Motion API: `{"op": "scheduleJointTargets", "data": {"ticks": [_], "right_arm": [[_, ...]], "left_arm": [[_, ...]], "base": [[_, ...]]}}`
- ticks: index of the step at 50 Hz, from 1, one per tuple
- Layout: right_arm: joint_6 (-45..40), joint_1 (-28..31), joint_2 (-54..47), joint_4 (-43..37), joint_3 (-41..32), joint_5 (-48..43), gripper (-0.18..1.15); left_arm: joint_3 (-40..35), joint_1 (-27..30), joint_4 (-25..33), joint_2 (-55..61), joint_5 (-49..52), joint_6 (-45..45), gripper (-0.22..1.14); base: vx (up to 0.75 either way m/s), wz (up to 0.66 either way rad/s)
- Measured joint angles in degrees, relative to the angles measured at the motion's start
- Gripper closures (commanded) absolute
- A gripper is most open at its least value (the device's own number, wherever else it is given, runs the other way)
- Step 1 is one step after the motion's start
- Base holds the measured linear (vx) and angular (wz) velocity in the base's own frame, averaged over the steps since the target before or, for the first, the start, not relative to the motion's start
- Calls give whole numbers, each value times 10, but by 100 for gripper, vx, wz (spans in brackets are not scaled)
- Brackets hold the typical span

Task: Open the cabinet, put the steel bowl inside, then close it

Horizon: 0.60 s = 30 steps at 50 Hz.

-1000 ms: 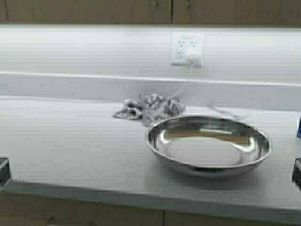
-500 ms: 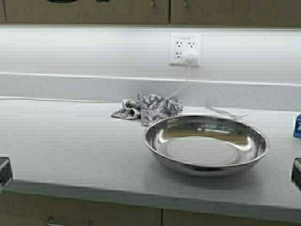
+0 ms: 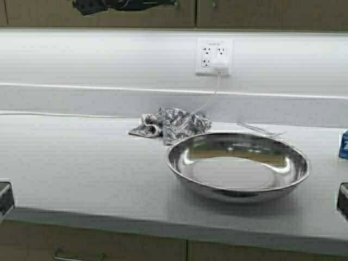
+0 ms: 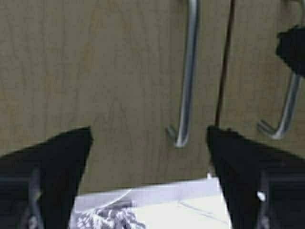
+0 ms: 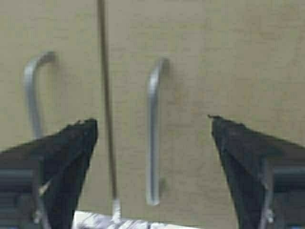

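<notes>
Steel bowl [image 3: 238, 166] on counter [image 3: 81, 163], well below both spread-open grippers, left [image 4: 148, 143], right [image 5: 152, 131], facing cabinet [image 4: 95, 71] handles.

left claw [image 3: 117, 5] cropped at the high view's top, cabinet [image 3: 244, 13] mostly out of frame

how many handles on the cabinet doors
2. One curved metal handle is on the left door of the cabinet, the other handle on the right door, either side of the centre seam; both doors are shut.
</notes>
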<state>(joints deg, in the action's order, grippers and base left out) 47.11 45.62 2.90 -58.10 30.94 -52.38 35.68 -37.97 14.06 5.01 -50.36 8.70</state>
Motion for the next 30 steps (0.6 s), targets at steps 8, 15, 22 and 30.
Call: {"op": "scheduleJointTargets", "data": {"ticks": [8,15,22,30], "right_arm": [[1,1,-4,-4,-7,-13,-4],[1,1,-5,-5,-11,-15,-4],[1,-4,-18,-5,-21,-15,-4],[1,-13,-32,-5,-30,-14,-2]], "left_arm": [[-29,-15,0,10,-1,1,-10],[-44,-17,3,19,-2,2,-10],[-57,-16,3,31,-2,2,-9],[-73,-16,4,47,-4,8,1]], "base": [[1,-1],[0,0],[0,0],[0,0]]}}
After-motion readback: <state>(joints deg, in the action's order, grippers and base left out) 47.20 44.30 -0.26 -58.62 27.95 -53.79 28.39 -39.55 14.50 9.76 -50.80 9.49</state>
